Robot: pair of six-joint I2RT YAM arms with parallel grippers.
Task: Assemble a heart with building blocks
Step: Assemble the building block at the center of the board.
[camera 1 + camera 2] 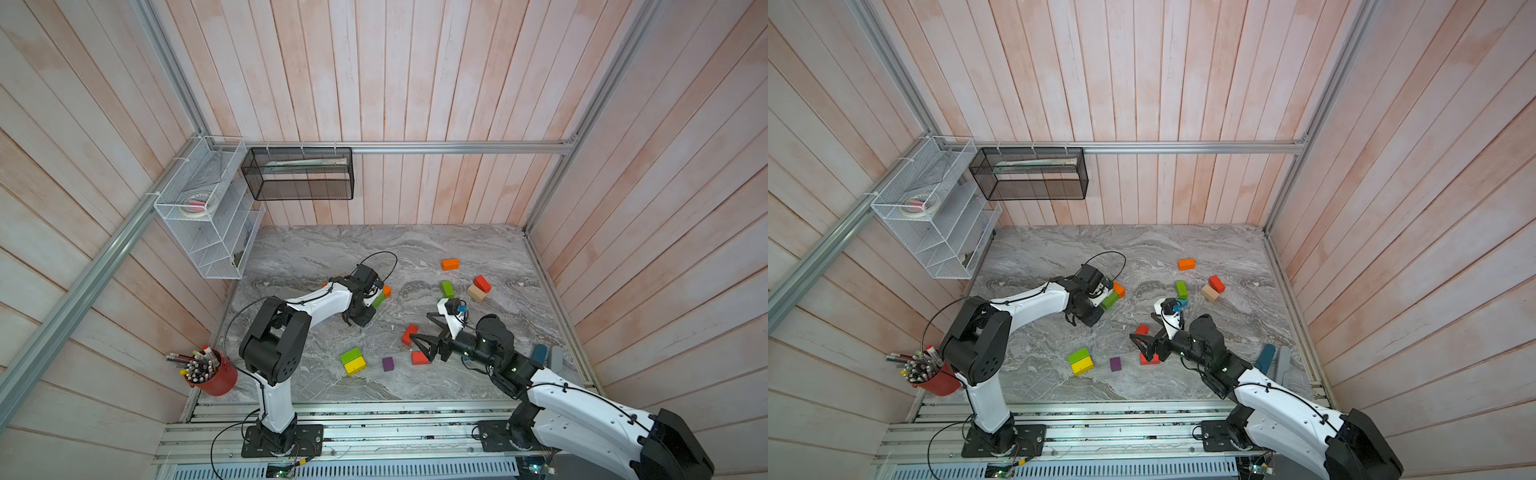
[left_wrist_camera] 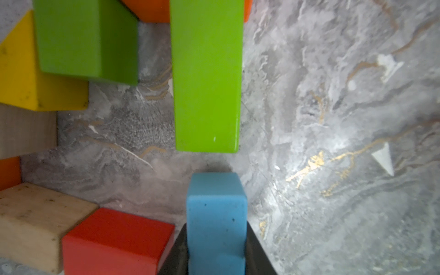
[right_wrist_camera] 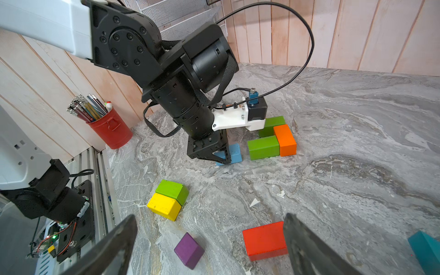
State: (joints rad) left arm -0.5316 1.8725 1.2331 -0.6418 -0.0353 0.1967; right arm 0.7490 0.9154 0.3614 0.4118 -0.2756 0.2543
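The left gripper [image 3: 220, 157] points down at the grey marbled surface [image 3: 345, 147], its fingers clenched on a light blue block [image 2: 215, 214]. The block is matte, with rounded corners and a few dark specks. Whether its lower end touches the surface cannot be told.

In the left wrist view, just past the blue block and apart from it by a narrow gap, lies a glossy lime-green brick [image 2: 206, 76], one short end toward the block. A second green brick [image 2: 83, 38] lies alongside, and an orange brick [image 3: 284, 140] sits across their far ends. Around the same patch are a yellow wedge [image 2: 23, 76], a scuffed plain tan block [image 2: 31, 221] and a red block [image 2: 114, 242] touching it.

The right gripper [image 3: 209, 216] is raised nearer the front of the surface, its fingers spread wide and holding nothing. In the right wrist view one of them covers an edge of a flat red-orange brick [image 3: 264, 240]. Near it lie a purple cube [image 3: 189, 250] and a teal block [image 3: 426, 252], cut off by the picture's edge. A green block [image 3: 172, 190] and a yellow block [image 3: 164, 206] sit pressed side by side.

Toward the back, in a top view, a lone orange brick [image 1: 450, 264] lies apart, and a small green brick [image 1: 447, 289], a far red brick [image 1: 482, 283] and a tan cube [image 1: 476, 293] lie close together.
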